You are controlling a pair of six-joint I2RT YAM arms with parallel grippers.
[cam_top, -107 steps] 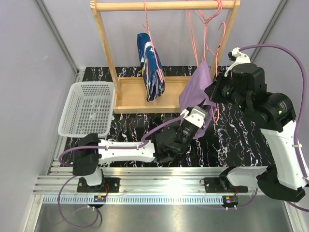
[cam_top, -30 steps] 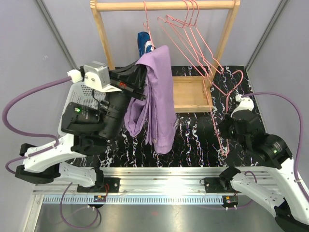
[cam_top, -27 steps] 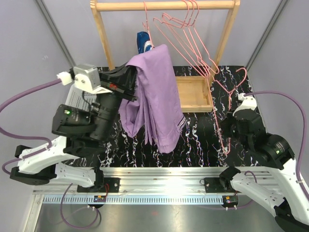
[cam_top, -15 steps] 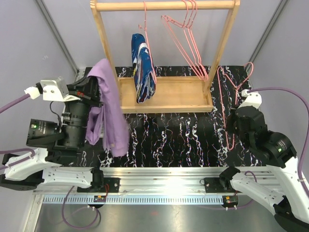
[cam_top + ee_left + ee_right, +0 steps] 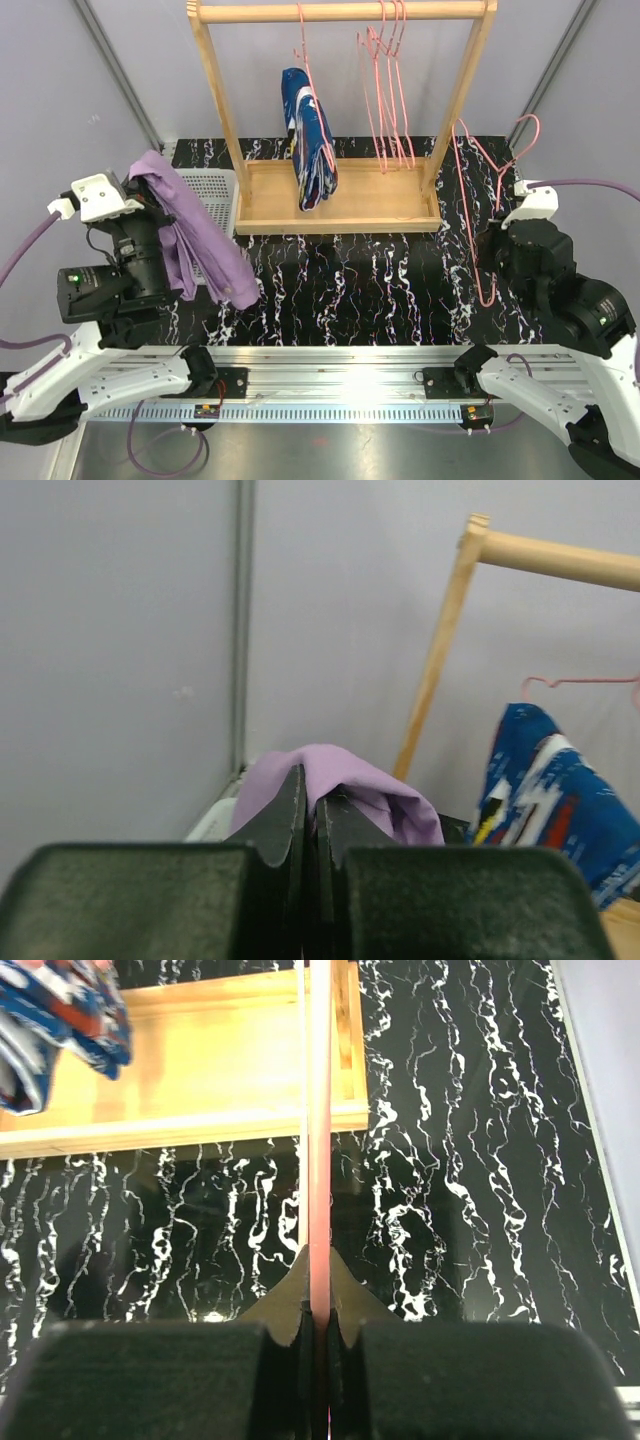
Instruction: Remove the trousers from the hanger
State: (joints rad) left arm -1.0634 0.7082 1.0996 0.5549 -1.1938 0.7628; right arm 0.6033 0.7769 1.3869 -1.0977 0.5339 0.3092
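lilac trousers (image 5: 192, 238) seemingly in left gripper (image 5: 311, 792)

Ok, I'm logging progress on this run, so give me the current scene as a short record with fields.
left gripper: shut on the lilac trousers, held up beside the white basket
right gripper: shut on a bare pink wire hanger, off the rail
patterned blue trousers: hung on the wooden rack
task state: one pair off, one pair to go
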